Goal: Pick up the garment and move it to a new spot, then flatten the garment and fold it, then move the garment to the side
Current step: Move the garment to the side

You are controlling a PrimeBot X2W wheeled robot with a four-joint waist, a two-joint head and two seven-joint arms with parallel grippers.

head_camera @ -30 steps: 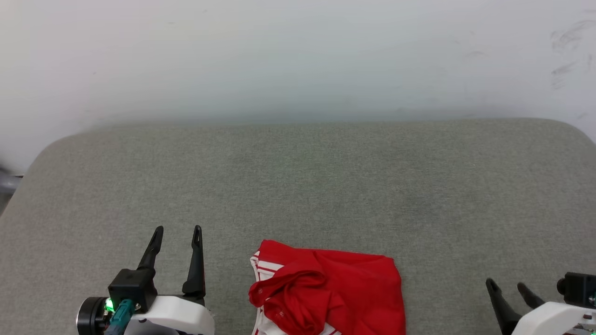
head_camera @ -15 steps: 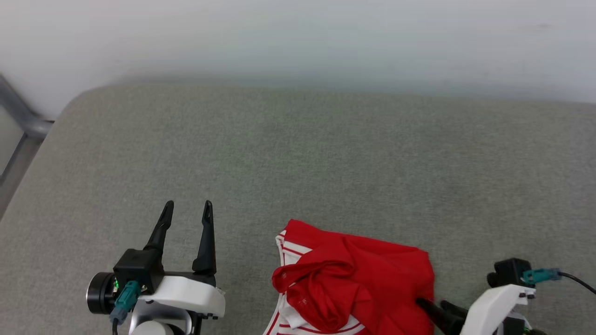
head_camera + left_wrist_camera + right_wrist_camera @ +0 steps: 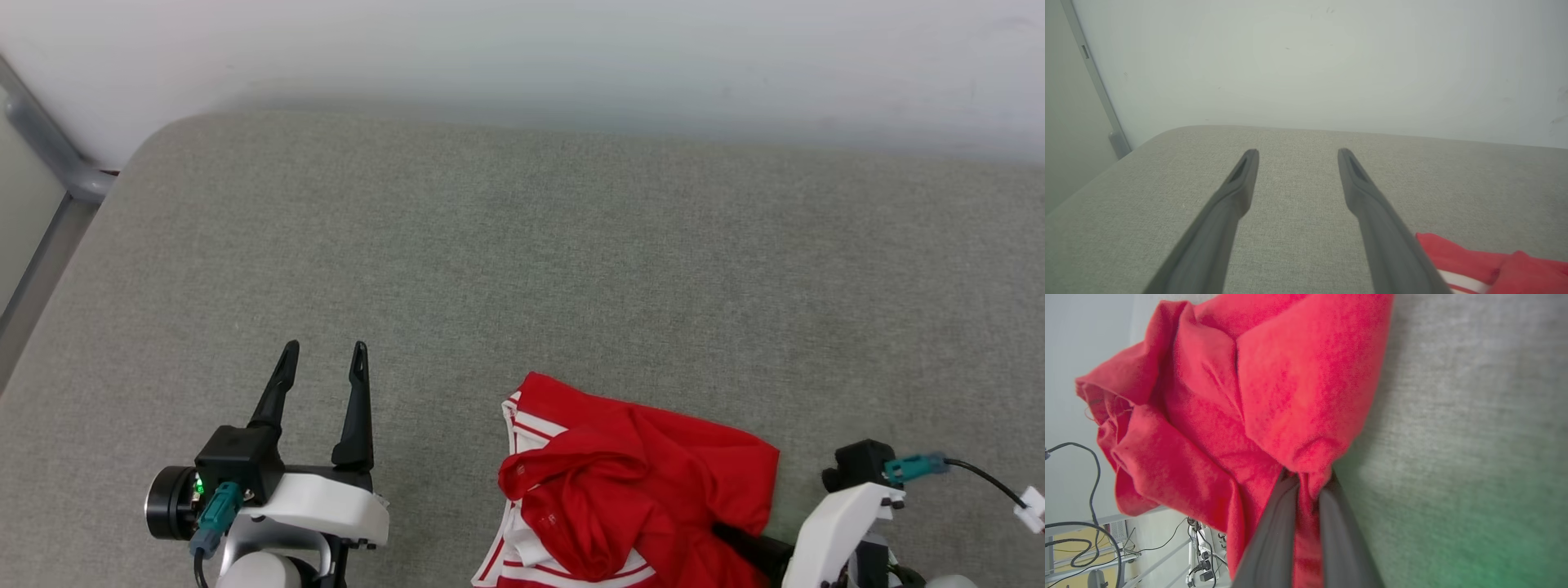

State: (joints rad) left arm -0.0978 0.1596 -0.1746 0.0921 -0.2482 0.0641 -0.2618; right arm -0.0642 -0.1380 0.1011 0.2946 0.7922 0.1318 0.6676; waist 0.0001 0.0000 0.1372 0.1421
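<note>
1. A padded surface [image 3: 522,269] covered in grey-green woven fabric carries everything. Its far left corner is rounded, and its far edge meets a pale wall [image 3: 522,49].
2. The garment [image 3: 645,490], a bright red shirt, lies crumpled on the surface near its front, right of centre.
3. White panels with red stripes show along the garment's left side, partly tucked under the bunched red folds.
</note>
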